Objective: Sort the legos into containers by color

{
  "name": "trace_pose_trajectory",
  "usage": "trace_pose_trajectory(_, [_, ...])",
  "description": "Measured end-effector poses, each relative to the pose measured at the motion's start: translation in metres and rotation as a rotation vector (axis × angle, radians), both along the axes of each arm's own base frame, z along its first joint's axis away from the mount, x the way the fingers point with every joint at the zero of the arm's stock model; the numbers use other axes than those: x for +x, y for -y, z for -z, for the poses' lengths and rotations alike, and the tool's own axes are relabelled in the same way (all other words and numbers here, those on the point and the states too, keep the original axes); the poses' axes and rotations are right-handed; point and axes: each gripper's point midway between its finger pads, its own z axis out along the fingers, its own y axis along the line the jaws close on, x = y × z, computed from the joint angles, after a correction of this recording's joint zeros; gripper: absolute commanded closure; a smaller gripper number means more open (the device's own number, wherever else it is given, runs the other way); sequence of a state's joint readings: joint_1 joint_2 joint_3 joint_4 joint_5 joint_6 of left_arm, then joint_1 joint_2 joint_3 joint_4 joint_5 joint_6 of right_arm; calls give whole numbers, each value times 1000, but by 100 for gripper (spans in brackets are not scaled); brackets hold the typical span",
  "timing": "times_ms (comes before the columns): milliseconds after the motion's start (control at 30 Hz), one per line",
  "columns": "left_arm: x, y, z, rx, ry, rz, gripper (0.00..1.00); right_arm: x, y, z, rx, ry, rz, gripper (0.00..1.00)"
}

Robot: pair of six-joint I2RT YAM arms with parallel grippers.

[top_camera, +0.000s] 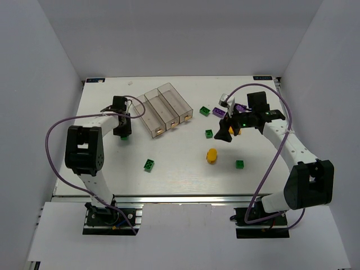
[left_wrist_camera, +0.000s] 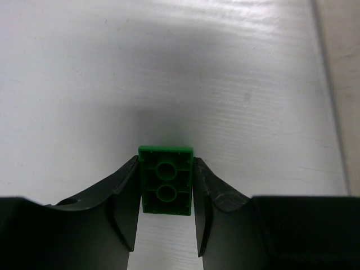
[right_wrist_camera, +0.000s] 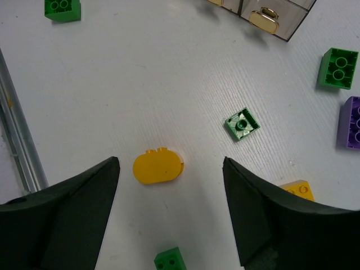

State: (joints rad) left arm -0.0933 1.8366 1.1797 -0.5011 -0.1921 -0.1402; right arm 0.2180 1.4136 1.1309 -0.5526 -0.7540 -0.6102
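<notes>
**Green brick is pinched, but it could slip**

The left gripper (left_wrist_camera: 166, 163) is closed on a green brick (left_wrist_camera: 166, 185). One finger presses on each long side. Only the finger ends hold it, so the hold looks small. If the arm lifts fast or tips, the brick may twist and fall out.

The bins (top_camera: 159, 111) sit just to the right of this arm. They are narrow. If the brick is let go a bit off to one side, it may hit a wall and bounce onto the table (top_camera: 180, 174). The arm is also close to the nearest bin and could bump it. No brick shows in any bin, so nothing tells which bin is for green. A wrong pick now would mix up the colors later.

The right gripper (right_wrist_camera: 170, 163) is wide open and holds nothing. It hangs over the yellow oval (right_wrist_camera: 157, 167). The oval has round ends, so it may slide away if the fingers close on the curved part.

The green brick is small and bright, a short rectangle with smooth, straight sides. Two round rings show on its face. It cannot be told if it is off the table yet. The other bricks lie loose on the table, well apart from the bins.
</notes>
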Motion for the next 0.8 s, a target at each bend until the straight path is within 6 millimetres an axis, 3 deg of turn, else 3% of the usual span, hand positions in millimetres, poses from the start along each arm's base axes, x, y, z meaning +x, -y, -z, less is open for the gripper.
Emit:
trace_pose_trajectory(100, [10, 13, -15, -65, 36, 16, 98, 0, 0, 0, -2, 2, -1, 42])
trace_pose_trajectory(133, [14, 20, -24, -105, 60, 25, 98, 0, 0, 0, -2, 3, -1, 56])
trace_pose_trajectory(267, [31, 58, -72, -305, 200, 57, 97, 1, 0, 1, 1, -8, 4, 87])
trace_pose_trajectory(300, [36, 68, -87, -365, 243, 64, 97, 1, -1, 2, 1, -10, 4, 88])
trace_pose_trajectory(400, [47, 89, -113, -487, 316, 74, 94, 1, -1, 7, 2, -35, 11, 87])
trace_pose_trajectory(467, [52, 99, -120, -550, 335, 70, 87, 2, -1, 9, 0, -44, 14, 82])
trace_pose_trajectory(600, [63, 111, -116, -615, 315, 53, 65, 3, 0, 9, -4, -45, 22, 69])
trace_pose_trajectory(633, [67, 113, -112, -625, 306, 48, 60, 4, 0, 9, -5, -43, 25, 61])
trace_pose_trajectory(667, [71, 115, -108, -634, 297, 44, 48, 4, 0, 10, -6, -44, 28, 57])
trace_pose_trajectory(733, [77, 117, -98, -643, 276, 36, 45, 6, 1, 10, -9, -40, 35, 45])
trace_pose_trajectory(800, [79, 119, -87, -650, 245, 26, 40, 8, 1, 9, -12, -31, 40, 41])
